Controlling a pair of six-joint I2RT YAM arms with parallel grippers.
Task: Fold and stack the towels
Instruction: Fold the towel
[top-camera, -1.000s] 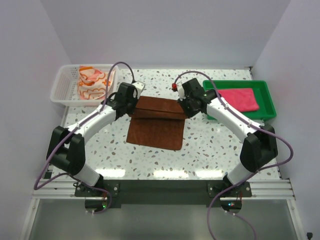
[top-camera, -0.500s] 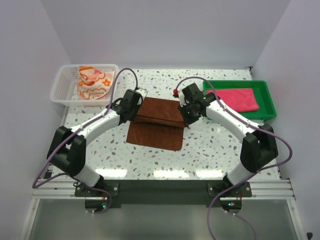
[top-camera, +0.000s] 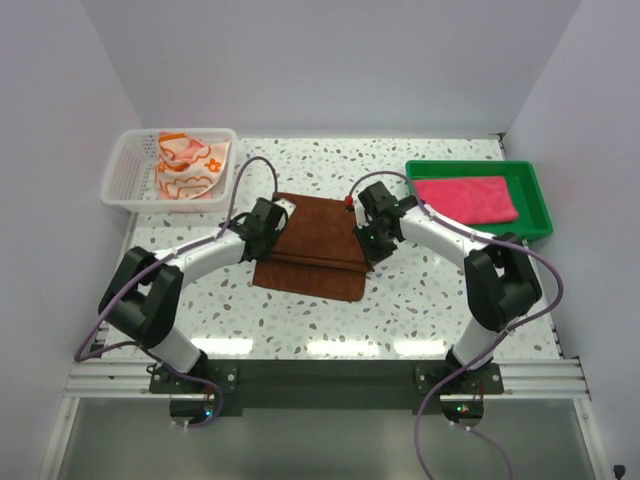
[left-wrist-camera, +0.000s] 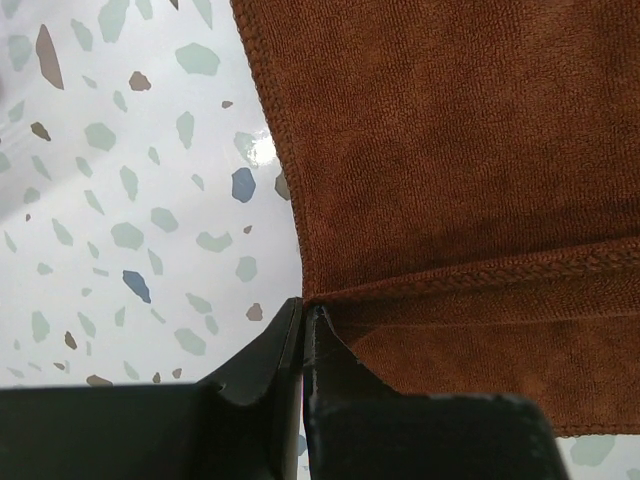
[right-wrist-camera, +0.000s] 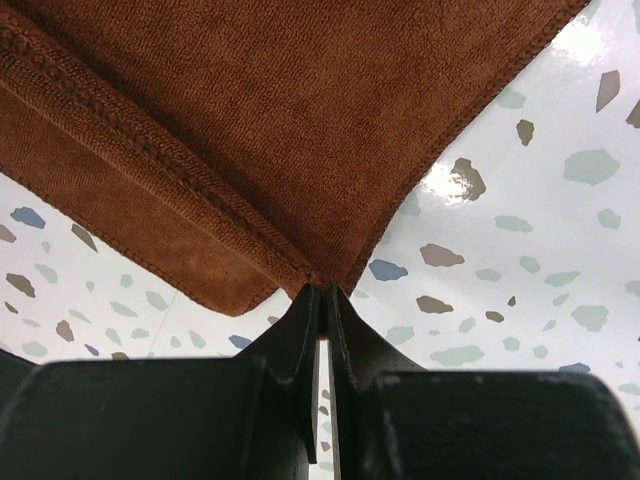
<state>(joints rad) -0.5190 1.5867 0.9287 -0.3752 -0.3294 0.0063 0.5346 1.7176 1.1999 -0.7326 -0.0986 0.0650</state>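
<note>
White glossy table (top-camera: 430, 290) speckled with grey and brown terrazzo chips, plain pale lavender back wall (top-camera: 330, 60), matching left side wall (top-camera: 50, 150) and right side wall (top-camera: 590, 120), bright patches of reflected light (top-camera: 330, 347) near the table's front edge, silver aluminium rail (top-camera: 320, 378) along that edge, dull grey panel (top-camera: 320, 440) below.

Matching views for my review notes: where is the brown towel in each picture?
Top: brown towel mid-picture, between both arms.
Left wrist: fills the upper right, corner pinched in the left pincer.
Right wrist: fills the upper left, corner pinched in the right pincer.
Shared landmark: speckled table.
</note>
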